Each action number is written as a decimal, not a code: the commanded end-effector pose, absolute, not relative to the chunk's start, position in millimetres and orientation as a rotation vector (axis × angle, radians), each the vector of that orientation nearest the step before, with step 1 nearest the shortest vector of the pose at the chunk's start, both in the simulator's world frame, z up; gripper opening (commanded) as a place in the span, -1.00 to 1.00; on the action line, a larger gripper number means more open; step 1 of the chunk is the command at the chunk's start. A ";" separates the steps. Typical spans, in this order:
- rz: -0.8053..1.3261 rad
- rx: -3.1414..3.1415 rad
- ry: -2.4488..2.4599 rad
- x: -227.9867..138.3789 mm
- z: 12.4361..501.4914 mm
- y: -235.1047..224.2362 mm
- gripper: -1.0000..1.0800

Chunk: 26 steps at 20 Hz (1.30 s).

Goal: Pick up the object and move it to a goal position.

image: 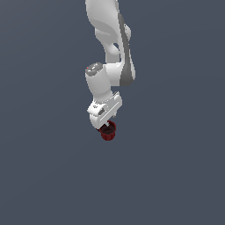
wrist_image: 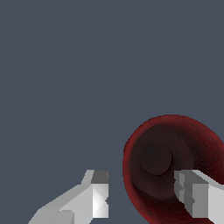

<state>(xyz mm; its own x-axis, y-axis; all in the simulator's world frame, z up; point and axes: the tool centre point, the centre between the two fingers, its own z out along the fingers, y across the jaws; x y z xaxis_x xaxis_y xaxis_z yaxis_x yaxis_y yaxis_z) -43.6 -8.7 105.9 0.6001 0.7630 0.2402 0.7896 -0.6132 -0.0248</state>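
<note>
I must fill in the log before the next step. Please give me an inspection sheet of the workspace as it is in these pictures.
Surface: plain dark grey-blue ground, no marks seen.
Job's things: dark red mug, mouth open toward the wrist camera, dark interior; handle not visible.
Clutter: nothing seen.
Grippers: white gripper open; one finger outside the mug wall, the other finger over the mug's interior, so they straddle the wall. Contact cannot be told.
Cables: nothing seen.
Surroundings: only the white arm; no goal marker seen.

No readable text, label or number shows anywhere.
</note>
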 end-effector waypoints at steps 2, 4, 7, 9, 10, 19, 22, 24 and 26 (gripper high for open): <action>-0.339 -2.658 -1.387 -46.9 104.0 -9.2 0.23; -0.351 -2.642 -1.419 -48.4 103.1 -9.5 0.23; -0.366 -2.623 -1.458 -50.2 102.2 -9.9 0.23; -0.373 -2.613 -1.476 -51.1 101.7 -10.1 0.23; -0.375 -2.610 -1.484 -51.4 101.5 -10.2 0.23; -0.380 -2.603 -1.496 -51.6 98.5 -10.0 0.23; -0.380 -2.603 -1.497 -50.6 90.7 -7.9 0.23; -0.380 -2.602 -1.499 -49.7 83.8 -6.4 0.23; -0.380 -2.602 -1.500 -49.2 79.0 -5.2 0.23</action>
